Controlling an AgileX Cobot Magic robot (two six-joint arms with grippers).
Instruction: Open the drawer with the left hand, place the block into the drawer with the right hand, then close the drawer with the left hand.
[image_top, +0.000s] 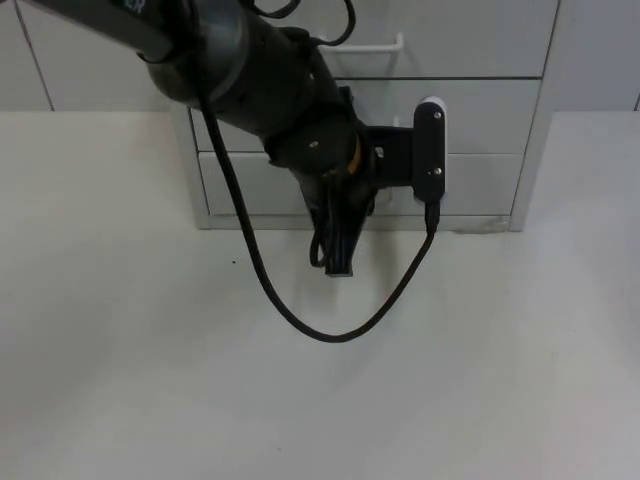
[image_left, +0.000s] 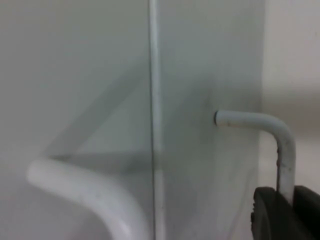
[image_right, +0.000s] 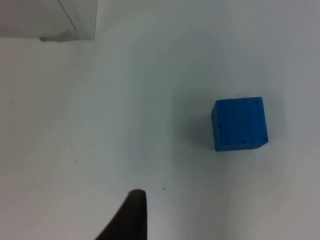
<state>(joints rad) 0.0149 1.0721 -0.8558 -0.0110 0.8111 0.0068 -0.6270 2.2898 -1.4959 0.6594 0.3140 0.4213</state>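
With the left gripper (image_top: 340, 262) low at the drawer (image_top: 400, 180) front in the frame's centre, jaws closed, the fingers around the handle (image_left: 280, 145) might slip off, while the right gripper (image_right: 131, 220) waits, open, near the blue block (image_right: 239, 124)

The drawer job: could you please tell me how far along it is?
Nothing looks done: the drawer sits flush, unopened. In hand: the left gripper hangs before the cabinet front, its fingers closed around a white handle. Left: opening, placing the blue block, lying on the table, and closing.
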